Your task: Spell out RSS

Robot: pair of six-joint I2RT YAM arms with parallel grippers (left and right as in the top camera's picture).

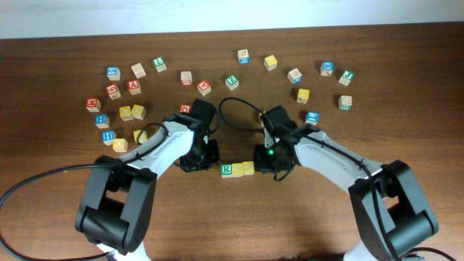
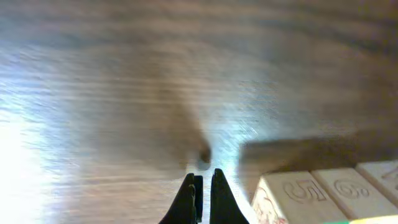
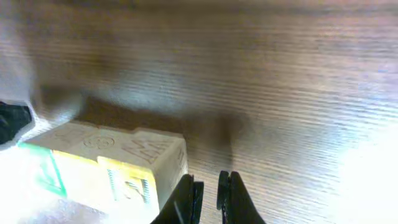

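Nearest the left wrist camera we saw the left gripper [image 2: 204, 179], its two dark fingers standing almost together with only a thin slit between them and nothing in it. It hung low over the blurred wood of the table [image 2: 124, 93]. Just to its right lay the RSS row [image 2: 323, 193], seen from the side as three pale wooden cubes touching one another, apart from the fingers.

From the right wrist we found the right gripper [image 3: 209, 182] much the same: fingers nearly closed, the slit a little wider, holding nothing. The row lay just beside its left finger, showing a yellow face close by and a green one at the far end. We could not tell whether finger and cube touched.

From overhead the R cube [image 1: 226, 170] and the two S cubes [image 1: 243, 169] sat in a straight line near the middle of the table, reading R, S, S from left to right. Both grippers flanked the line, the left one near the R end and the right one close against the S end. Other letter cubes [image 1: 270, 61] lay scattered in an arc well behind the arms.
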